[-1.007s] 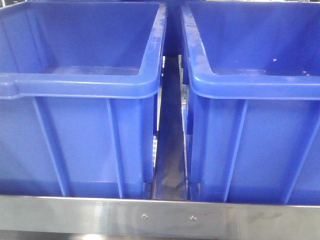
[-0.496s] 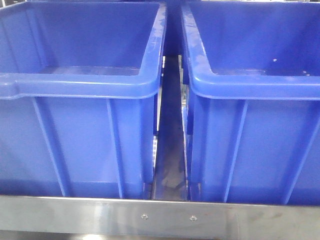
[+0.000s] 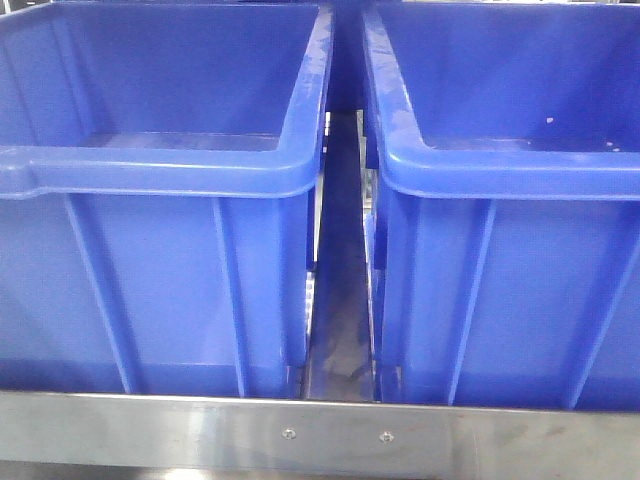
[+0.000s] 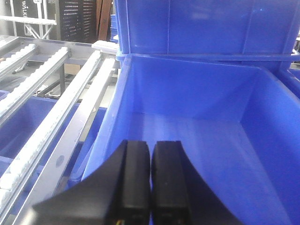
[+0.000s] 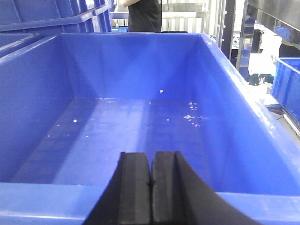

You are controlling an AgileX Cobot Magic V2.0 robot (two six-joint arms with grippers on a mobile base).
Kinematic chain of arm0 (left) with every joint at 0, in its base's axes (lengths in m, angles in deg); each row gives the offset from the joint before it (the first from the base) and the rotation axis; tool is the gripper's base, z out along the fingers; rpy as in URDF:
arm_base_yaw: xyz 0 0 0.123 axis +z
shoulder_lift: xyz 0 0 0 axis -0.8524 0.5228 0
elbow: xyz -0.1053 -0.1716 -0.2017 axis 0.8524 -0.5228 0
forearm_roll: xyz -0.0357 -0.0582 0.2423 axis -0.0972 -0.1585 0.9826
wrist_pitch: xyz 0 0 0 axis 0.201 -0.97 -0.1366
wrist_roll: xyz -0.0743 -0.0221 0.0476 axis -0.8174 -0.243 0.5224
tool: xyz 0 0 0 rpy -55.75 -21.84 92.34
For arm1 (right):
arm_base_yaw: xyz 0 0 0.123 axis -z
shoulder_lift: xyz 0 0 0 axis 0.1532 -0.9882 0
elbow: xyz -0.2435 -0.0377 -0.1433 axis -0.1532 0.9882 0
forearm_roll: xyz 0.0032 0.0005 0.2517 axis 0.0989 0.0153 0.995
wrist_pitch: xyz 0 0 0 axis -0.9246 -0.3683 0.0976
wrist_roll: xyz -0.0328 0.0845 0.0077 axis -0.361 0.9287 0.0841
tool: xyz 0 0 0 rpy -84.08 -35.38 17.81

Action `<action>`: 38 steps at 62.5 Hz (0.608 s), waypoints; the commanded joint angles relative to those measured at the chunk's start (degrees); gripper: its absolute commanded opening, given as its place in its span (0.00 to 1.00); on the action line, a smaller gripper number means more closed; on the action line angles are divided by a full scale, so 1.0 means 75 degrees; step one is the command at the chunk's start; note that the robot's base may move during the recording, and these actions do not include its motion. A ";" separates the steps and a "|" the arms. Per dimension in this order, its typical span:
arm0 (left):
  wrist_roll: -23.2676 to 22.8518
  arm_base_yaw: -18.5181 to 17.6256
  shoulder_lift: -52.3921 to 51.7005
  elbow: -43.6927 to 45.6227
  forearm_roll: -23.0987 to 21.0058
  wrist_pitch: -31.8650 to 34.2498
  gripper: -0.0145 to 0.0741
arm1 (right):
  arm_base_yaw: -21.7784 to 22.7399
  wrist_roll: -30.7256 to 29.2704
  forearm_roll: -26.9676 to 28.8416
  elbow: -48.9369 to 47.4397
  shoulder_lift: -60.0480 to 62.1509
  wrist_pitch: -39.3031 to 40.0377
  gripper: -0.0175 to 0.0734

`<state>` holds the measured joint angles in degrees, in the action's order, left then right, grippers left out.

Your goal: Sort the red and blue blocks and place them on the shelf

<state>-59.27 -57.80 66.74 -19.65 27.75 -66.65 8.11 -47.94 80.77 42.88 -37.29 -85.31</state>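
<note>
The red and blue blocks are out of view in every frame. The shelf shows as a brushed steel front beam with two small screws in the front view, and as steel rails with white roller tracks in the left wrist view. My left gripper is shut with nothing between its fingers, hanging over the inside of a big blue bin. My right gripper is also shut and empty, above the near rim of another big blue bin.
Two big blue bins stand side by side on the shelf with a narrow gap between them. The right bin's floor holds white specks. More bins stack behind. A person in black stands far back.
</note>
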 commanded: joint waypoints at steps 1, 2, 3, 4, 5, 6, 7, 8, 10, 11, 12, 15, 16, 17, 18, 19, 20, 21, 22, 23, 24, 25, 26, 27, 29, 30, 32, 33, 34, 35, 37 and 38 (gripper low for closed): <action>-0.0059 -0.0001 0.0086 0.0211 -0.0118 0.0566 0.31 | 0.0001 -0.0034 -0.0070 -0.0164 0.0154 0.0744 0.24; -0.0059 -0.0001 0.0086 0.0211 -0.0118 0.0566 0.31 | 0.0001 -0.0034 -0.0070 -0.0164 0.0154 0.0744 0.24; -0.0059 -0.0001 0.0086 0.0211 -0.0118 0.0566 0.31 | 0.0001 -0.0034 -0.0070 -0.0164 0.0154 0.0744 0.24; -0.0059 -0.0001 0.0086 0.0211 -0.0118 0.0566 0.31 | 0.0001 -0.0034 -0.0070 -0.0164 0.0154 0.0744 0.24; -0.0059 -0.0001 0.0086 0.0211 -0.0118 0.0566 0.31 | 0.0001 -0.0034 -0.0070 -0.0164 0.0154 0.0744 0.24; -0.0059 -0.0001 0.0086 0.0211 -0.0118 0.0566 0.31 | 0.0001 -0.0034 -0.0070 -0.0164 0.0154 0.0744 0.24; -0.0059 -0.0001 0.0086 0.0211 -0.0118 0.0566 0.31 | 0.0001 -0.0034 -0.0070 -0.0164 0.0154 0.0744 0.24; -0.0059 -0.0001 0.0086 0.0211 -0.0118 0.0566 0.31 | 0.0001 -0.0034 -0.0070 -0.0164 0.0154 0.0744 0.24; -0.0059 -0.0001 0.0086 0.0211 -0.0118 0.0566 0.31 | 0.0001 -0.0034 -0.0070 -0.0164 0.0154 0.0744 0.24; -0.0059 -0.0001 0.0086 0.0211 -0.0118 0.0566 0.31 | 0.0001 -0.0034 -0.0070 -0.0164 0.0154 0.0744 0.24; -0.0059 -0.0001 0.0086 0.0211 -0.0118 0.0566 0.31 | 0.0001 -0.0034 -0.0070 -0.0164 0.0154 0.0744 0.24; -0.0059 -0.0001 0.0086 0.0211 -0.0118 0.0566 0.31 | 0.0001 -0.0034 -0.0070 -0.0164 0.0154 0.0744 0.24; -0.0059 -0.0001 0.0086 0.0211 -0.0118 0.0566 0.31 | 0.0001 -0.0034 -0.0070 -0.0164 0.0154 0.0744 0.24; -0.0059 -0.0001 0.0086 0.0211 -0.0118 0.0566 0.31 | 0.0001 -0.0034 -0.0070 -0.0164 0.0154 0.0744 0.24; -0.0059 -0.0001 0.0086 0.0211 -0.0118 0.0566 0.31 | 0.0001 -0.0034 -0.0070 -0.0164 0.0154 0.0744 0.24; -0.0059 -0.0001 0.0086 0.0211 -0.0118 0.0566 0.31 | 0.0001 -0.0034 -0.0070 -0.0164 0.0154 0.0744 0.24; -0.0059 -0.0001 0.0086 0.0211 -0.0118 0.0566 0.31 | 0.0001 -0.0034 -0.0070 -0.0164 0.0154 0.0744 0.24; -0.0059 -0.0001 0.0086 0.0211 -0.0118 0.0566 0.31 | 0.0001 -0.0034 -0.0070 -0.0164 0.0154 0.0744 0.24; -0.0059 -0.0001 0.0086 0.0211 -0.0118 0.0566 0.31 | 0.0001 -0.0034 -0.0070 -0.0164 0.0154 0.0744 0.24; -0.0059 -0.0001 0.0086 0.0211 -0.0118 0.0566 0.31 | 0.0001 -0.0034 -0.0070 -0.0164 0.0154 0.0744 0.24; -0.0059 -0.0001 0.0086 0.0211 -0.0118 0.0566 0.31 | 0.0001 -0.0034 -0.0070 -0.0164 0.0154 0.0744 0.24; -0.0059 -0.0001 0.0086 0.0211 -0.0118 0.0566 0.31 | 0.0001 -0.0034 -0.0070 -0.0164 0.0154 0.0744 0.24; -0.0059 -0.0001 0.0086 0.0211 -0.0118 0.0566 0.31 | 0.0001 -0.0034 -0.0070 -0.0164 0.0154 0.0744 0.24; -0.0059 -0.0001 0.0086 0.0211 -0.0118 0.0566 0.31 | 0.0001 -0.0034 -0.0070 -0.0164 0.0154 0.0744 0.24; -0.0059 -0.0001 0.0086 0.0211 -0.0118 0.0566 0.31 | 0.0001 -0.0034 -0.0070 -0.0164 0.0154 0.0744 0.24; -0.0059 -0.0001 0.0086 0.0211 -0.0118 0.0566 0.31 | 0.0001 -0.0034 -0.0070 -0.0164 0.0154 0.0744 0.24; -0.0059 -0.0001 0.0086 0.0211 -0.0118 0.0566 0.31 | 0.0001 -0.0034 -0.0070 -0.0164 0.0154 0.0744 0.24; -0.0059 -0.0001 0.0086 0.0211 -0.0118 0.0566 0.31 | 0.0001 -0.0034 -0.0070 -0.0164 0.0154 0.0744 0.24; -0.0059 -0.0001 0.0086 0.0211 -0.0118 0.0566 0.31 | 0.0001 -0.0034 -0.0070 -0.0164 0.0154 0.0744 0.24; -0.0059 -0.0001 0.0086 0.0211 -0.0118 0.0566 0.31 | 0.0001 -0.0034 -0.0070 -0.0164 0.0154 0.0744 0.24; -0.0059 -0.0001 0.0086 0.0211 -0.0118 0.0566 0.31 | 0.0001 -0.0034 -0.0070 -0.0164 0.0154 0.0744 0.24; -0.0059 -0.0001 0.0086 0.0211 -0.0118 0.0566 0.31 | 0.0001 -0.0034 -0.0070 -0.0164 0.0154 0.0744 0.24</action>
<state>-59.27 -57.80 66.74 -19.65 27.75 -66.65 8.11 -47.94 80.77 43.01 -37.29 -85.09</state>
